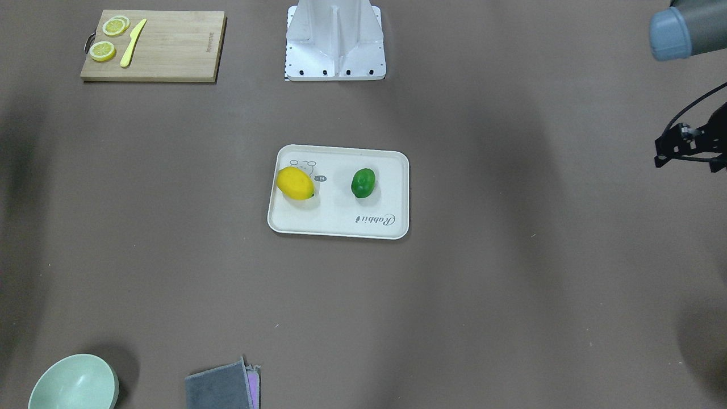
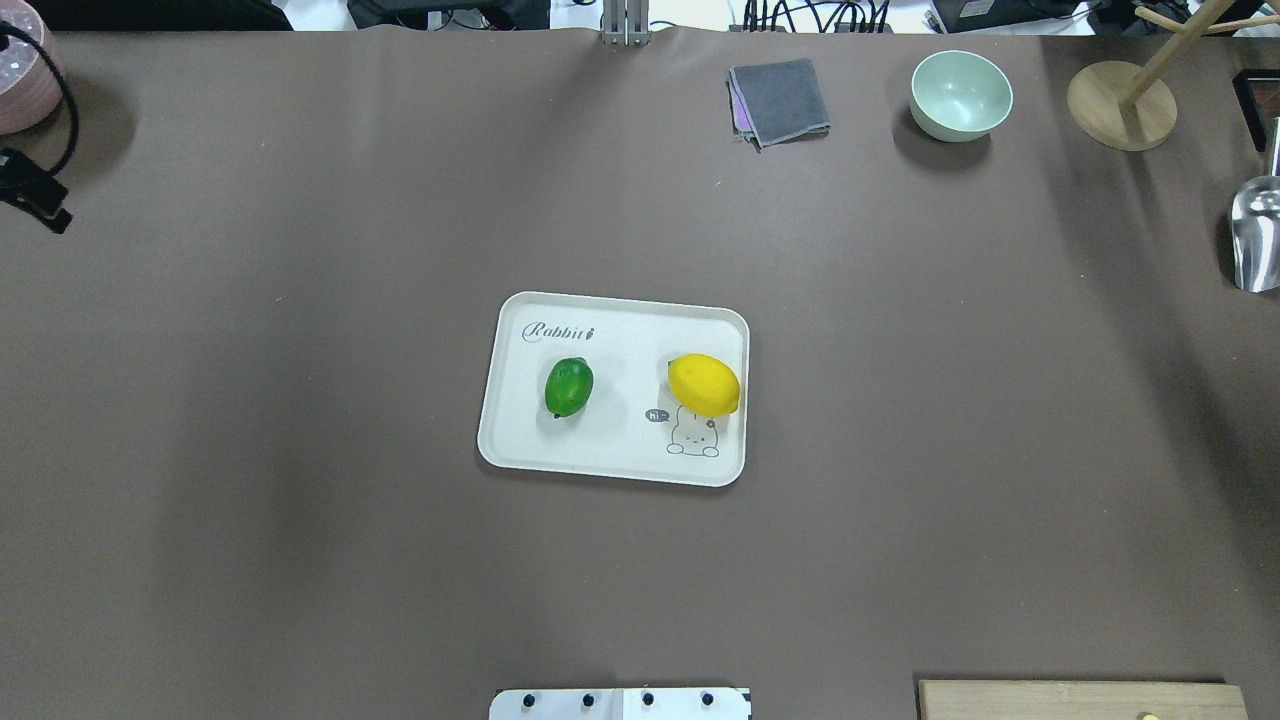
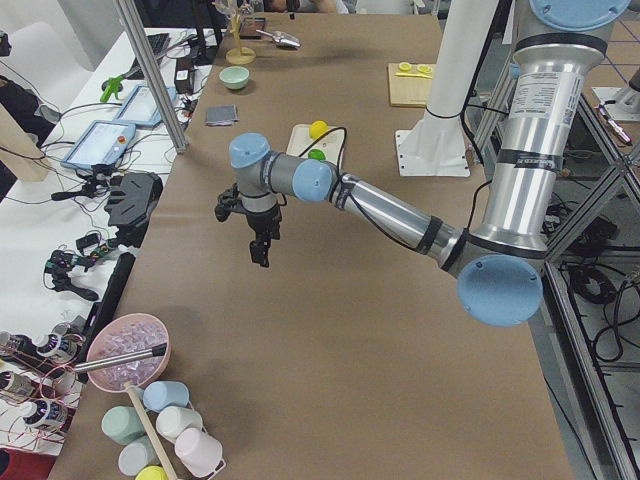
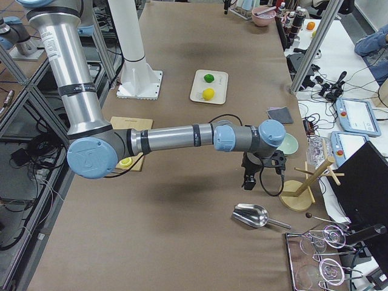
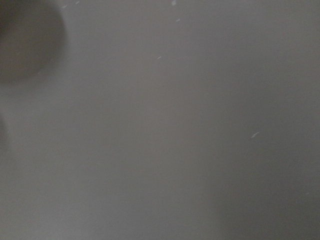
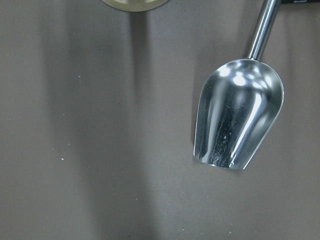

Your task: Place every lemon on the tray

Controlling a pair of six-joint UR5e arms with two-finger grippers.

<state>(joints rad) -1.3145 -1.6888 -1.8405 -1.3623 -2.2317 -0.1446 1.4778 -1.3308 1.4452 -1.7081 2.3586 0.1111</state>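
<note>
The cream-white tray [image 2: 620, 300] lies at the table's middle, also in the front view [image 1: 341, 234]. The yellow lemon [image 2: 704, 384] [image 1: 295, 183] rests on it over the bear drawing. The dark-green lemon [image 2: 568, 387] [image 1: 363, 183] rests on it near the "Rabbit" script. My left gripper [image 3: 262, 248] hangs over bare table far to the tray's left, and only a black part of it [image 1: 684, 149] shows at the front view's edge. My right gripper [image 4: 250, 180] hangs far to the tray's right, near a metal scoop. I cannot tell whether either is open or shut.
A wooden cutting board [image 1: 153, 45] with lemon slices and a yellow knife sits by my right side. A green bowl [image 2: 960, 95], a grey cloth [image 2: 780, 100], a wooden stand [image 2: 1120, 105] and the metal scoop [image 6: 240, 120] lie at the far right.
</note>
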